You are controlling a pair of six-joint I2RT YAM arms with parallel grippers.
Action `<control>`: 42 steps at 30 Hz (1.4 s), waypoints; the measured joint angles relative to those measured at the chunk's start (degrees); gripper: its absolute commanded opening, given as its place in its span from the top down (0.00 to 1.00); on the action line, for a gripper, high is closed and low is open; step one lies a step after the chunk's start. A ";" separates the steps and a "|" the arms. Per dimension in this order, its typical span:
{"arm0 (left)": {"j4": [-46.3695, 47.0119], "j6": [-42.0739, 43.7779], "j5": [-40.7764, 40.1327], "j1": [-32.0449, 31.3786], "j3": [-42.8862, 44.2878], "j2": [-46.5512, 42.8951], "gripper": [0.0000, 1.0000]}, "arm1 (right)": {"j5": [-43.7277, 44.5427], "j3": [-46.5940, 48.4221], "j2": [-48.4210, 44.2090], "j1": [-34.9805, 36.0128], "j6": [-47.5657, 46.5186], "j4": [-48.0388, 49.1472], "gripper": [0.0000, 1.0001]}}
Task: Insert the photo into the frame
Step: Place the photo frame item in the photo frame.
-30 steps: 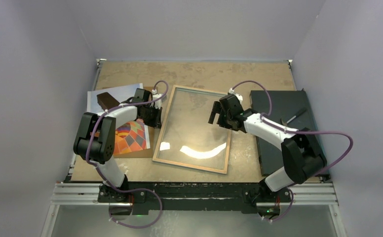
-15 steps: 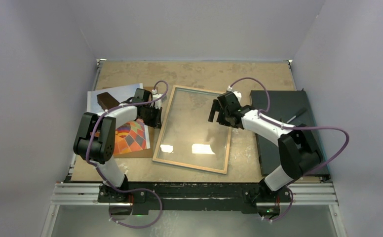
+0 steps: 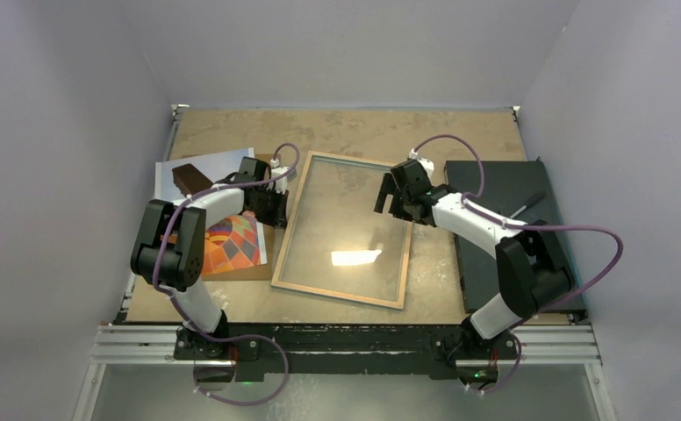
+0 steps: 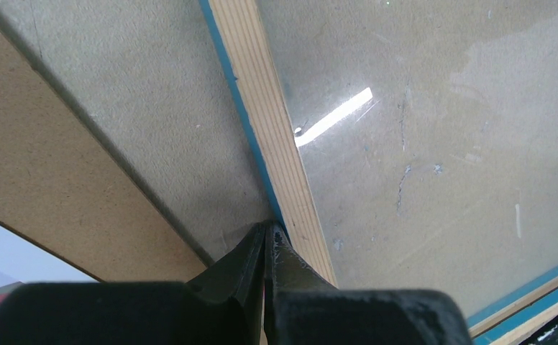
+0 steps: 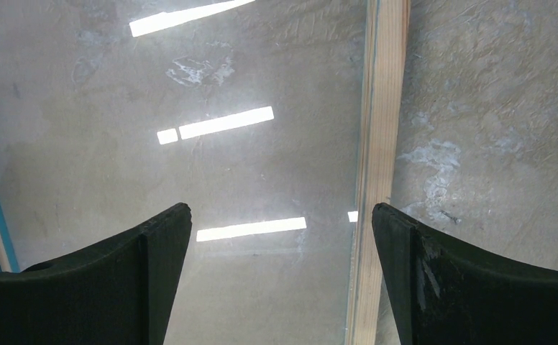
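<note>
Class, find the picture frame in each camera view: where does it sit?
Top external: the frame lies flat in the centre.
Left wrist: its wood rim runs diagonally down the middle.
Right wrist: its wood rim runs vertically, right of centre.
Shared landmark: the mottled tan table around and beneath it.

This is a robot lab cell: plain grey walls (image 3: pixel 74 132) close around a worn table (image 3: pixel 346 127), and two cabled arms (image 3: pixel 477 224) stand on a metal rail (image 3: pixel 346 344).
</note>
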 measured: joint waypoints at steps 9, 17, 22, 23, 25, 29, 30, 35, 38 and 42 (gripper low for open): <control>-0.09 0.66 0.20 0.00 0.02 0.00 1.00 | -0.92 -2.86 -1.73 -1.90 1.27 0.33 0.01; -0.09 1.38 0.22 0.00 0.02 0.00 1.00 | -2.54 -7.43 -4.17 -7.39 1.90 2.16 0.01; -0.09 2.38 0.24 -0.04 0.02 0.00 1.00 | -5.22 -7.39 -1.57 -7.50 1.95 6.56 0.01; -0.09 2.47 0.24 -0.04 0.02 0.02 1.00 | -5.73 -7.23 -0.48 -7.63 1.95 7.32 0.01; -0.09 2.60 0.26 -0.04 0.02 0.04 1.00 | -6.80 -6.45 1.92 -8.00 1.99 7.91 0.01; -0.04 2.62 0.33 -0.04 0.02 0.13 1.00 | -8.24 -3.58 5.31 -8.41 2.14 8.50 0.01; -0.02 2.71 0.33 -0.04 0.02 0.15 1.00 | -8.50 -2.84 5.86 -8.50 2.19 8.76 0.01; 0.00 3.80 0.22 -0.04 0.00 0.17 1.00 | -9.55 0.15 8.98 -9.22 2.16 9.18 0.01; 0.20 3.89 0.20 -0.04 -0.13 0.13 1.00 | -9.99 2.10 10.64 -9.60 1.99 9.14 0.01; 0.63 3.91 0.22 -0.04 -0.55 -0.24 1.00 | -10.25 4.87 12.94 -9.90 1.57 9.27 0.01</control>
